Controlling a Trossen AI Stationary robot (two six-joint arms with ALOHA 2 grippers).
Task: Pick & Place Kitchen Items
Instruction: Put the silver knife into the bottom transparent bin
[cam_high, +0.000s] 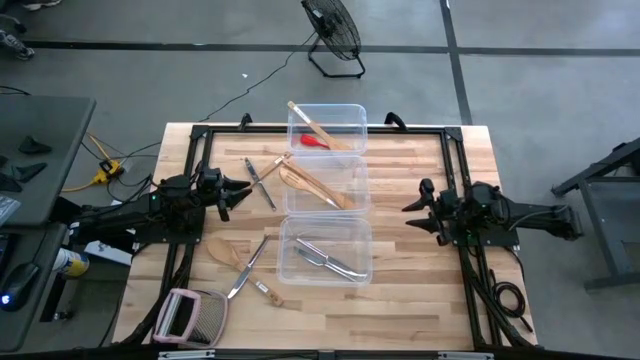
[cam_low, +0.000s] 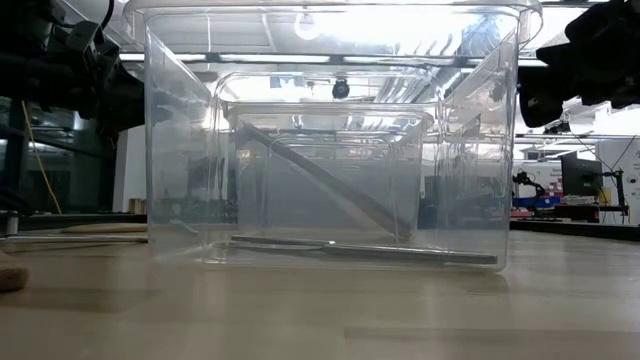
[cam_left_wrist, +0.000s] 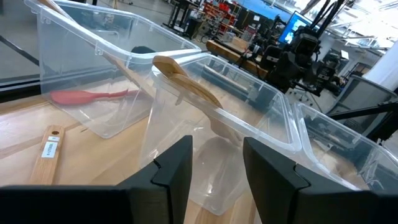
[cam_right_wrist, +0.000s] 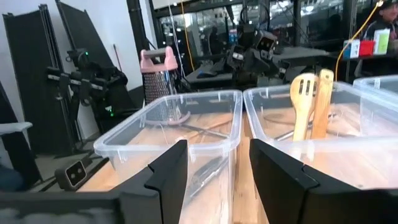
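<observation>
Kitchen items are split btwn three clear tubs in a row down the worktop (cam_high: 420, 290) centre and the bare wood on the left arm's side. Far tub (cam_high: 327, 128): red utensil (cam_high: 315, 142) plus a pale wooden spatula (cam_high: 315, 127) leaning over the rim. Middle tub (cam_high: 325, 185): wooden spoons (cam_high: 315, 187), propped on the tub wall so handles stick out. Near tub (cam_high: 325, 250): silver cutlery (cam_high: 328, 260) lying flat. It looks like sorting by material, w/ metal kept apart from wood and red.

Still loose on the worktop: wooden spoon (cam_high: 222, 250), a silver piece (cam_high: 247, 266), a small wooden-handled piece (cam_high: 266, 291), and a long metal utensil (cam_high: 261, 183) near the middle tub. A pink-handled grater (cam_high: 190, 316) sits at the near corner.

Left tool (cam_high: 240, 192) hovers just beside the middle tub, fingers (cam_left_wrist: 175, 168) apart, nothing btwn them, pointed at the tub. Right tool (cam_high: 412, 205) waits on the opposite side, near the middle tub, fingers (cam_right_wrist: 168, 171) apart, empty too. Prob. each arm flanks the row so either can reach, but the loose pieces all lie on the left arm's side.
</observation>
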